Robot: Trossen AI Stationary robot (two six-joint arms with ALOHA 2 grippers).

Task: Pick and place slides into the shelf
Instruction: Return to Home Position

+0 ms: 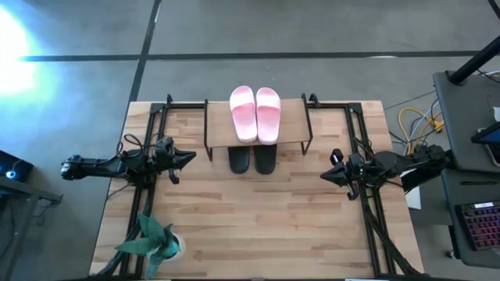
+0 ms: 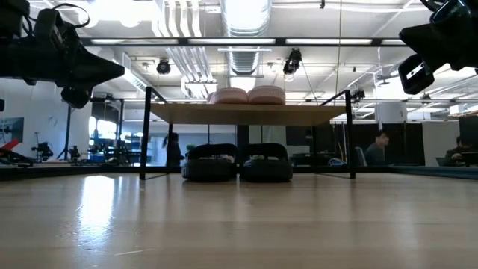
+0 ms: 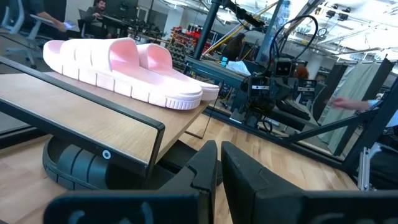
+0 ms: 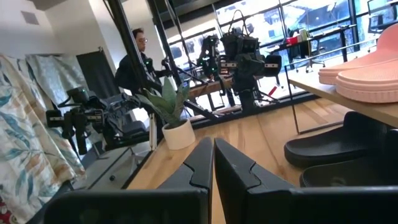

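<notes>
Slides look fully stowed, the pink pair [image 1: 255, 114] atop the shelf [image 1: 219, 133] and the black pair [image 1: 252, 160] beneath it, while left gripper [image 1: 190, 158] and right gripper [image 1: 324, 177] hang apart at the table's [image 1: 258, 226] sides, fingers pressed together and empty, so I reckon only the retreat home is left.

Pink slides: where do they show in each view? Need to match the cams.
High view: pink slides upper centre, side by side on the shelf board.
Low view: pink slides centre, on top of the board, above the black slides.
Left wrist view: pink slides on the board, close ahead.
Right wrist view: pink slides partly in frame, on the board.
Shared landmark: the shelf's wooden board.
</notes>
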